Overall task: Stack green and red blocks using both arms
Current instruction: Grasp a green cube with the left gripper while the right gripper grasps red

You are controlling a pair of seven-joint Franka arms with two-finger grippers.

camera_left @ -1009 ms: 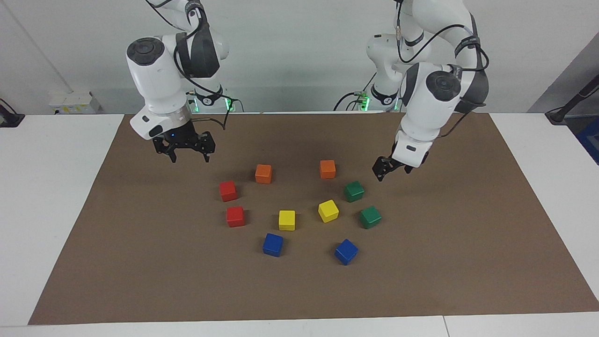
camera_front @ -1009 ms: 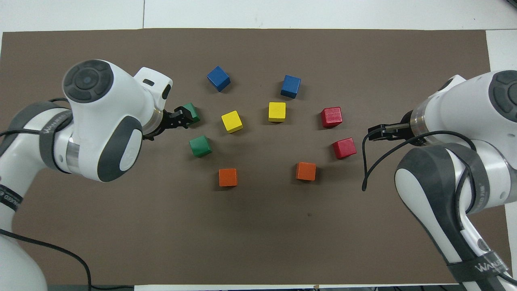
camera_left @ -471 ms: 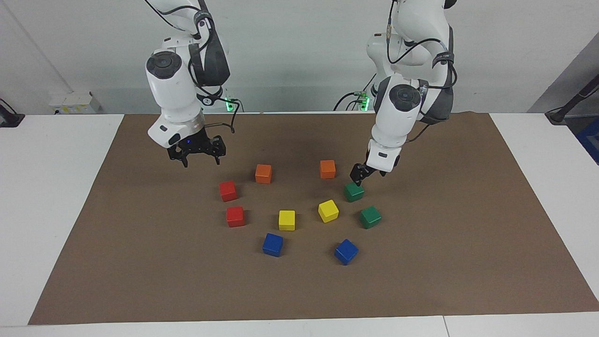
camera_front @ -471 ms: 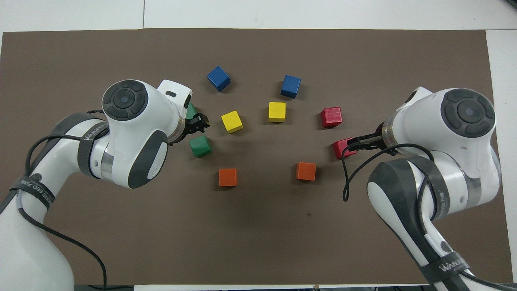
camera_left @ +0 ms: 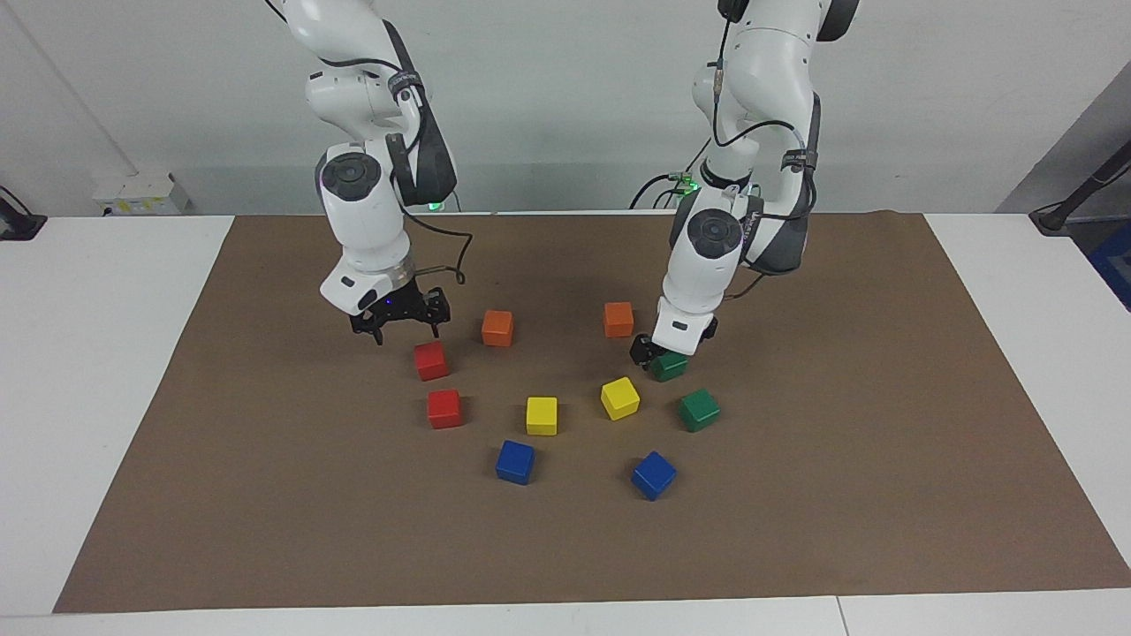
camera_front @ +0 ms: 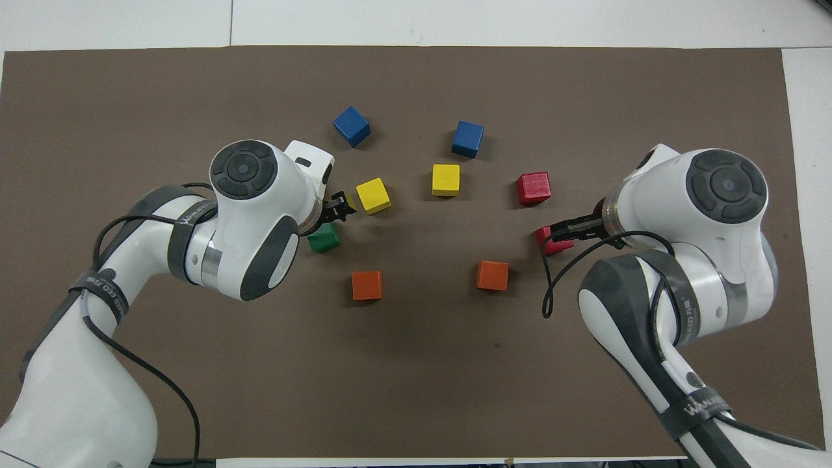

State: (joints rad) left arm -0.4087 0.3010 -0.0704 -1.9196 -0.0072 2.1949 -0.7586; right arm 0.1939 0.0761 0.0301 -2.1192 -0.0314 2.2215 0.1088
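Hovering low over the nearer green block, the left hand reached down from the left arm, its black fingers at the block's top; whether they stood apart or together could not be told, nor whether they touched the block. The farther green block lay just beside it, one step closer to the tabletop's edge farthest from the robots. The right hand, fingers spread apart and holding nothing, hung from the right arm above the nearer red block, clear of it. The farther red block sat close by, toward that same edge. Both pairs rested on the brown mat, greens toward the left arm's end, reds toward the right arm's end. Between the pairs lay two orange cubes closest to the robots' edge, two yellow cubes in the middle, and two blue cubes farthest from the robots. All blocks stood singly, none stacked.
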